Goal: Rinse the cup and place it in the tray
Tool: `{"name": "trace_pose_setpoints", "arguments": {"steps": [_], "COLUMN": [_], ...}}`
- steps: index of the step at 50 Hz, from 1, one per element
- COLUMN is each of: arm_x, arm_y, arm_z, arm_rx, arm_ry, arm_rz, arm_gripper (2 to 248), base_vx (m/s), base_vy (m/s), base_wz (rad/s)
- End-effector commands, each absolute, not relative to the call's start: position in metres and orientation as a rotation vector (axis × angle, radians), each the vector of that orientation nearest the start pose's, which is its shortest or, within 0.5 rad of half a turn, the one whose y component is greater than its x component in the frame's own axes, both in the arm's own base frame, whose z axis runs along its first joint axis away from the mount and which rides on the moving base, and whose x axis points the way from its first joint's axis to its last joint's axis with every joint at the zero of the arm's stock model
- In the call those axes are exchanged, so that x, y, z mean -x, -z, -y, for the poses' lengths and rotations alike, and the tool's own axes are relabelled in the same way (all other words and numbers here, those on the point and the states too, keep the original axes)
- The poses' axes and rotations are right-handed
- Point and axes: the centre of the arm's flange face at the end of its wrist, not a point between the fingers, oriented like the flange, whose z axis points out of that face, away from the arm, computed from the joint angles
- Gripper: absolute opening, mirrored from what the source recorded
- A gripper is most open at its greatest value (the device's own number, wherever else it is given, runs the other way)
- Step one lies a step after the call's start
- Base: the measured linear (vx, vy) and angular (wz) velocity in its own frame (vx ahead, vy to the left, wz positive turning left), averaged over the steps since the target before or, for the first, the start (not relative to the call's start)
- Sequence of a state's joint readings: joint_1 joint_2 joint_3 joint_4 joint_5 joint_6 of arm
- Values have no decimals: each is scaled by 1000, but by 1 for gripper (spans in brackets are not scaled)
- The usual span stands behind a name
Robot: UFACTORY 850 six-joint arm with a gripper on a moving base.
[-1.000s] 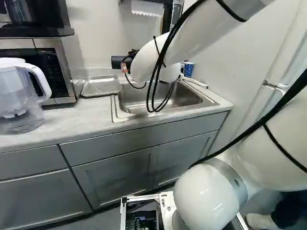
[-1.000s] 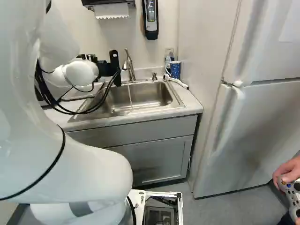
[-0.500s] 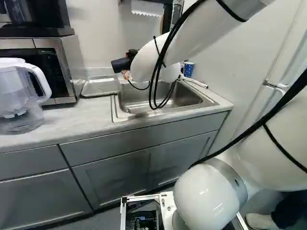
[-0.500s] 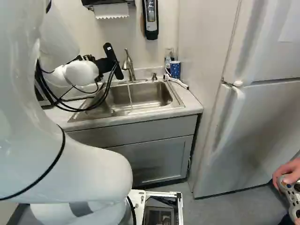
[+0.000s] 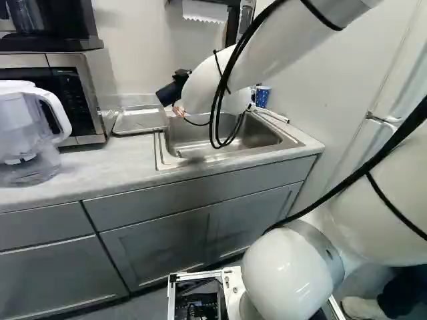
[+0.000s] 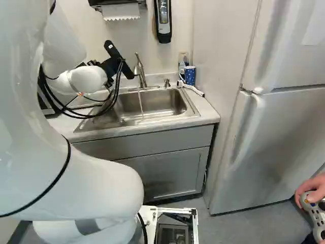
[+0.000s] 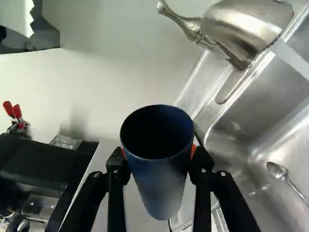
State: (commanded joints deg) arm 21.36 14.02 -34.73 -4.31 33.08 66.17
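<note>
Nearest, our white arm (image 6: 91, 178), its black cables looped over the sink area. Next, a grey cabinet (image 5: 160, 247) with pale tabletop (image 5: 107, 163) above. On it, at the left of the left base view, one clear pitcher (image 5: 27, 133), lidded and handled, near a microwave (image 5: 93, 93). Let into the tabletop, one steel sink (image 6: 152, 105); in its basin, one spoon (image 7: 278, 171), seen in our wrist view. Left of the sink in the left base view, one shallow metal tray (image 5: 141, 120), lying flat. Item in hand: one dark blue cup (image 7: 162, 188), held raised, near the sink and tray. Our jaws stand parted by the cup's width, closed on it from both sides, orange pads (image 7: 194, 151) against its wall; its mouth faces our wrist camera. Behind the sink, one faucet (image 6: 142, 71), a thin stream of water (image 6: 140, 101) falling into the basin. At the sink's back corner, one blue patterned cup (image 6: 189, 76), upright. Farthest, on the wall, one paper towel dispenser (image 6: 120, 11) and one soap dispenser (image 6: 163, 23).
</note>
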Motion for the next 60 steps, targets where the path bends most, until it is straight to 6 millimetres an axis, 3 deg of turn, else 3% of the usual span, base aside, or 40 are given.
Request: {"name": "trace_pose_setpoints", "arguments": {"steps": [60], "arm_x": [-384], "arm_y": [-561], "arm_z": [-154], "arm_rx": [2027], "arm_ry": [1588], "arm_rz": [-54], "arm_gripper": [126], "base_vx": [0], "base_vy": [0], "base_wz": [0]}}
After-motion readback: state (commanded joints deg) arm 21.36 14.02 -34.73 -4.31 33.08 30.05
